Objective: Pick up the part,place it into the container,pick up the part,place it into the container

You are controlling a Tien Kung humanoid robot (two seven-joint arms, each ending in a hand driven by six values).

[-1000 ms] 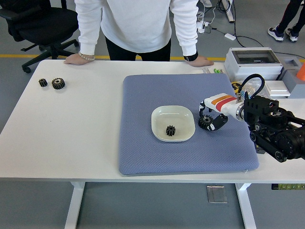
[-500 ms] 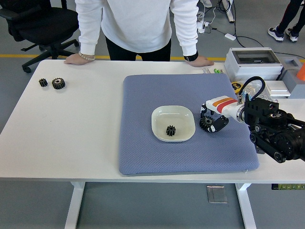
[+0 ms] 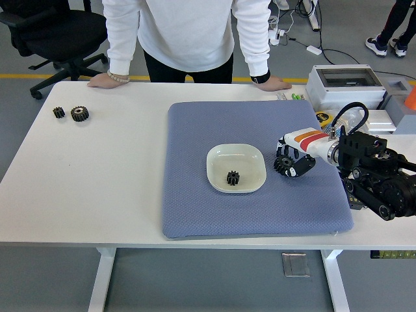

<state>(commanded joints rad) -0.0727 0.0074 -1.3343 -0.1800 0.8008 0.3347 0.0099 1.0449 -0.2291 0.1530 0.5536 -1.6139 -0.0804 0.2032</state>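
We see a white table (image 3: 97,188) on a grey floor (image 3: 344,26) with a yellow line (image 3: 19,77), and a black office chair (image 3: 55,29) behind it.

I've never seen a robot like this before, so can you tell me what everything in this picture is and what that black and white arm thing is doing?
The picture comes from a camera high up on the robot, looking down over its white table. The black arm coming in from the right is the robot's right arm, and the white part at its end is its robot hand. Its fingers are curled around a small black gear, just right of a pale dish on a blue mat. Another little gear already lies in the dish. Two more gears wait far off at the table's left. The robot's left arm is not in the picture. A person in a white top stands on the far side, resting both hands on the table edge.
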